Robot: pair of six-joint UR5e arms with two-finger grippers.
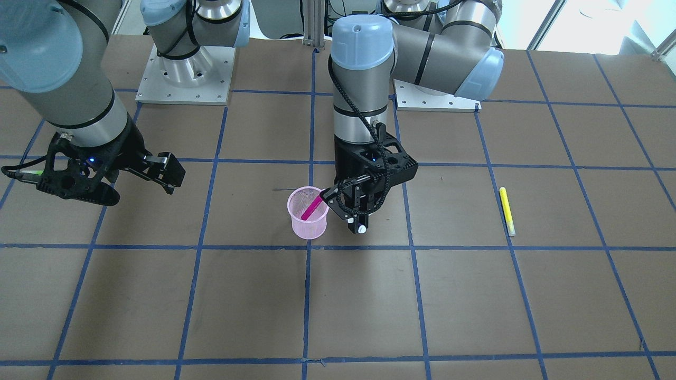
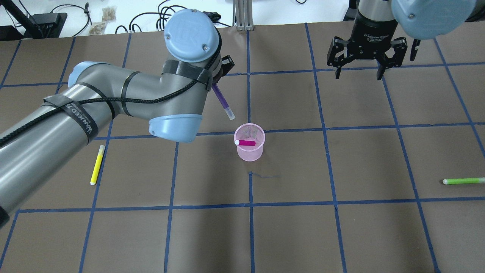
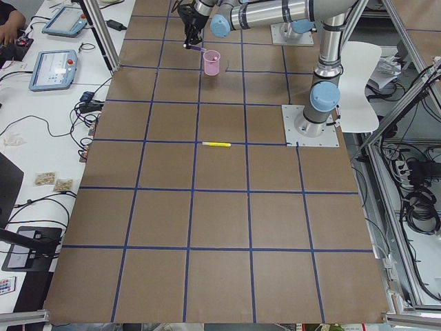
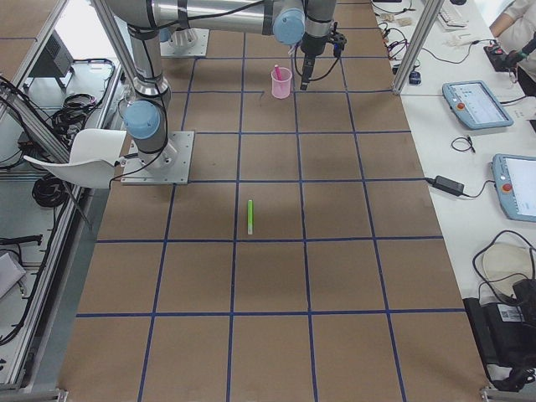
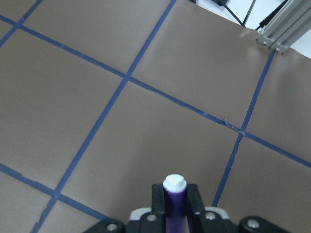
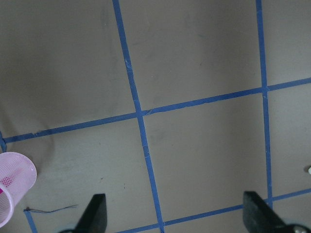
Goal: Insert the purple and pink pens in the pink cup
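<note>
The pink mesh cup [image 2: 249, 151] stands near the table's middle, and a pink pen [image 2: 246, 143] leans inside it. My left gripper [image 1: 355, 214] is shut on the purple pen [image 2: 222, 99], which hangs tilted with its white tip down, close beside the cup and outside its rim. The left wrist view shows the purple pen [image 5: 174, 199] clamped between the fingers, above bare table. My right gripper [image 2: 358, 70] is open and empty, far off to the cup's right. The cup's edge shows in the right wrist view [image 6: 12, 187].
A yellow pen [image 2: 96, 165] lies on the table to the left under my left arm. A green pen [image 2: 464, 181] lies near the right edge. Blue tape lines grid the brown table. The arm bases [image 1: 182, 79] stand at the robot's side.
</note>
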